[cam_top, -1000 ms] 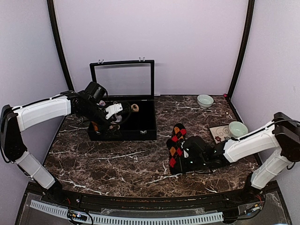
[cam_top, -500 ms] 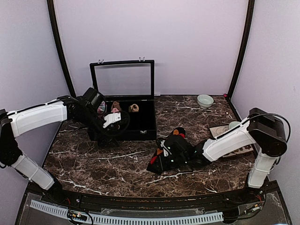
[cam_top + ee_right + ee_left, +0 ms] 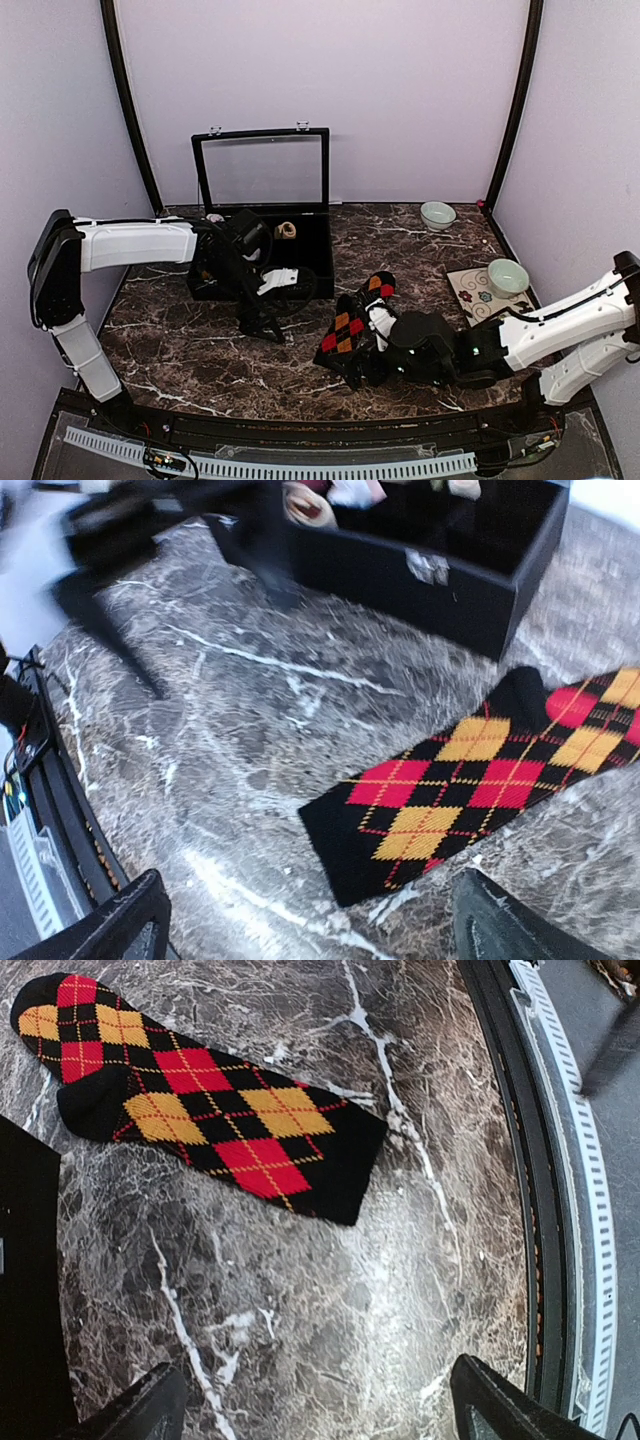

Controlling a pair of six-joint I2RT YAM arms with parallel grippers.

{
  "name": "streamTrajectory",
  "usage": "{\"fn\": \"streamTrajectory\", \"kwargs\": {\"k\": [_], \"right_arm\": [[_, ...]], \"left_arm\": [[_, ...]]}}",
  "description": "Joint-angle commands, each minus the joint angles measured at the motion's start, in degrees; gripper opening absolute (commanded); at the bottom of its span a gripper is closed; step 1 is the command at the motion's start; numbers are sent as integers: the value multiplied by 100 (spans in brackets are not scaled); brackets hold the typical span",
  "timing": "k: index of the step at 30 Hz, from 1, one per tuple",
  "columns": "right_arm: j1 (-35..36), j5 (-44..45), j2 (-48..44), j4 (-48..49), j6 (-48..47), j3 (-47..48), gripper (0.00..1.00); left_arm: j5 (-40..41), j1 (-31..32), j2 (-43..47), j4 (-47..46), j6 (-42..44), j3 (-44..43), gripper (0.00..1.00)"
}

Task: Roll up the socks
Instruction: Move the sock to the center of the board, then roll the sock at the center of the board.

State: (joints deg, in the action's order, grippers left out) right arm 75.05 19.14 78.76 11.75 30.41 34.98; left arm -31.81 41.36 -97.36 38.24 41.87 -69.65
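Standing open just beyond the left gripper [image 3: 265,325]: a black case [image 3: 300,282]. Resting well beyond the right gripper [image 3: 305,925]: a far bowl [image 3: 437,214], a nearer bowl [image 3: 507,275].

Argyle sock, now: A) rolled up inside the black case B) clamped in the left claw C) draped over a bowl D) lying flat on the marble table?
D: the argyle sock lies spread flat on the marble table, and the left claw stands open over bare marble, off the sock.

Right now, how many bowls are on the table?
2. The far bowl stands at the back, right of the black case; the near bowl sits on the patterned mat. The case may hide more.
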Motion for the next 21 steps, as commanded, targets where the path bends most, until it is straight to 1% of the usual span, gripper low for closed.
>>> {"fn": "streamTrajectory", "kwargs": {"k": [1,3,4,5,7,8,10,11,12,14,16,18,20,21], "right_arm": [[506,2510,-406,-553,-267,35,100],[434,3103,-481,-1341,923,82,100],[349,2989,-609,-1134,1021,-127,100],[264,2598,-772,-637,897,-398,100],[282,2040,-1108,392,247,-901,100],[380,1946,-1123,787,-180,-1083,100],[609,1863,-953,1119,-982,-1230,100],[718,1824,-824,1139,-1419,-1202,100],[759,1752,-657,1153,-1641,-1142,99],[775,1595,-284,1143,-1967,-950,92],[775,1302,139,1329,-2361,-764,80],[775,1048,603,1378,-2677,-495,71],[770,812,1094,1405,-2940,-247,65],[766,743,1193,1504,-3050,-184,63]], "left_arm": [[-250,-17,74,37,-173,-129,95],[-97,-20,188,-103,-227,12,97],[23,-26,247,-138,-275,52,99],[137,-39,275,-156,-317,64,99],[147,-114,303,-156,-393,63,99],[115,-164,305,-127,-417,55,99],[115,-221,283,-87,-436,38,99],[154,-232,257,-48,-427,20,99],[178,-241,218,-10,-430,-10,99],[168,-269,155,64,-461,-91,99],[125,-303,124,76,-508,-148,98],[121,-326,129,44,-544,-147,98],[112,-346,121,43,-552,-137,98],[104,-355,114,55,-544,-133,98]]}}
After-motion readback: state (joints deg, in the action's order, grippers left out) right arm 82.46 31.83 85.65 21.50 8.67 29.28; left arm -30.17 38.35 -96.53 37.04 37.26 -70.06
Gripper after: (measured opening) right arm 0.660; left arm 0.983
